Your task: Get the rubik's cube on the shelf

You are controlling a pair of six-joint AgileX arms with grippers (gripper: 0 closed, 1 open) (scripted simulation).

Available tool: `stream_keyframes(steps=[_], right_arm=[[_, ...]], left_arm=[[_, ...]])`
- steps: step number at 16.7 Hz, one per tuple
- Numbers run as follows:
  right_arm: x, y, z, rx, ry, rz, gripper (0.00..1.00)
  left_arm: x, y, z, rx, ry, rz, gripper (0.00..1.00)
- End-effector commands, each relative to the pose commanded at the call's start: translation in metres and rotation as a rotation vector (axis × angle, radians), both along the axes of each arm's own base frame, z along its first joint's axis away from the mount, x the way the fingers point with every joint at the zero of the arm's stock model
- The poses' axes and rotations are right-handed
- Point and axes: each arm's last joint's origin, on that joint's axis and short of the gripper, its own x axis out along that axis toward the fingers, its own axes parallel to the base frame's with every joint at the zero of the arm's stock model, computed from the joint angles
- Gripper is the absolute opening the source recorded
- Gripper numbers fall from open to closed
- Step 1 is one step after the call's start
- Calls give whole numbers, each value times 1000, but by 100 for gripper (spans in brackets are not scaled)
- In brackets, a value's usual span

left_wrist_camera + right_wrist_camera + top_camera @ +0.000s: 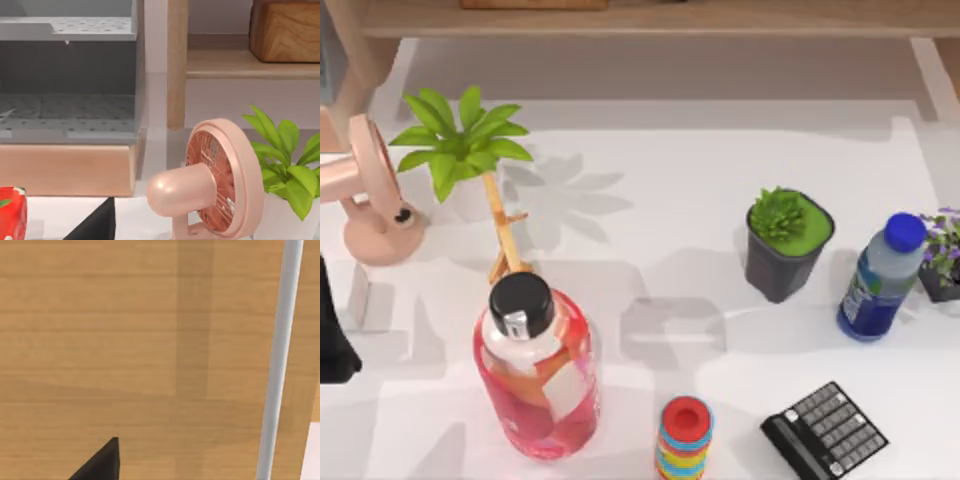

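Note:
The rubik's cube is out of view. The shelf (650,18) is a long tan wooden board along the far edge of the table, with a light wooden leg (177,65) and a lower board (250,64) seen in the left wrist view. The right wrist view looks at the tan plank floor, with a black part of my right gripper (100,465) at the picture's edge. My left arm (332,340) sits at the table's left edge, near the pink fan, and a black tip of my left gripper (95,225) shows.
On the white table stand a pink fan (375,200), a leafy plant (460,145), a red bottle with a black cap (535,370), a rainbow ring stack (685,440), a potted succulent (787,243), a blue bottle (880,280) and a calculator (825,430). A wooden box (285,30) rests on the shelf.

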Motion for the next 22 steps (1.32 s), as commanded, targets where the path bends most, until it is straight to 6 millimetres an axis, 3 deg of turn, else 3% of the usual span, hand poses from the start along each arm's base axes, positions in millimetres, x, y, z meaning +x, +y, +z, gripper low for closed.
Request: stream_keyframes(steps=[3,7,9,12,16,19,22], right_arm=[[-11,0,0,2,1,-1,100],[-10,1,-1,4,3,2,100],[-9,-8,0,10,5,-35,100],[-5,-42,4,51,18,-166,100],[8,-108,17,179,58,-388,100],[27,-154,36,322,97,-528,100],[61,-182,62,494,155,-617,100]], left_arm=[[0,0,0,0,0,0,100],[0,0,0,0,0,0,100],[0,0,0,0,0,0,100],[0,0,0,0,0,0,100],[0,0,0,0,0,0,100],[0,0,0,0,0,0,100],[0,0,0,0,0,0,100]])
